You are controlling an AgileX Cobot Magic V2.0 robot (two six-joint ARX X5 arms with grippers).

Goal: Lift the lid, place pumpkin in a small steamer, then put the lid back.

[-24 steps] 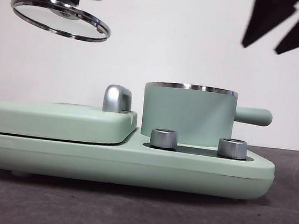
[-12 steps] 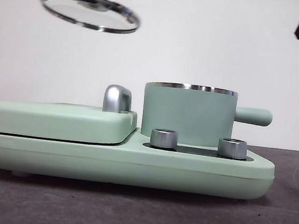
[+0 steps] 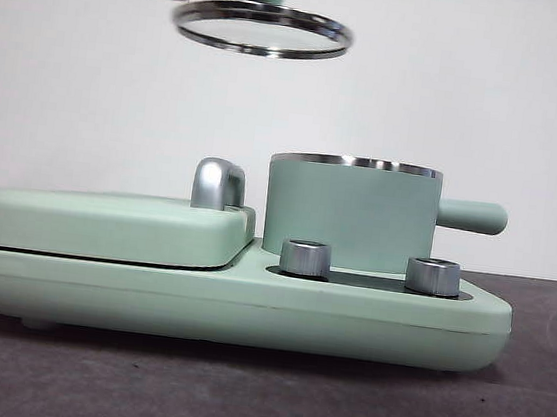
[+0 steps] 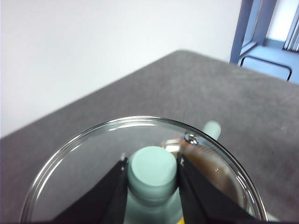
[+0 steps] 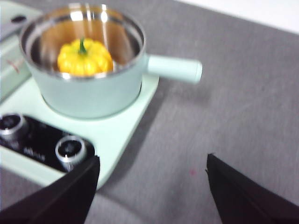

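Left gripper [image 4: 152,175] is clamped on the mint-green knob [image 4: 152,169] of the lid [image 3: 262,29], one black jaw on each side of the knob, touching it. In the front view the lid hangs in the air at upper centre-left of the frame, roughly level, steel rim and glass visible, with the dark gripper body right above it at the top edge. It is well above the small steamer [image 3: 348,213] and offset toward the left of it, over the gap between the griddle cover [image 3: 106,221] and the pot. Small steamer sits uncovered on the right half of the mint-green base unit [image 3: 227,308], centre-right of the front frame, straight handle [image 3: 471,216] pointing to the right. Two steel dials [image 3: 305,257] sit in front of it on the black panel. Pumpkin [image 5: 84,57] is inside the steamer, upright, green stem up, seen in the upper left of the right wrist frame; the pot wall hides it in the front view. Right gripper [image 5: 152,191] has its jaws spread wide apart with nothing between them, over the bare grey table [image 5: 224,116] beside the base unit's corner, clear of the pot.
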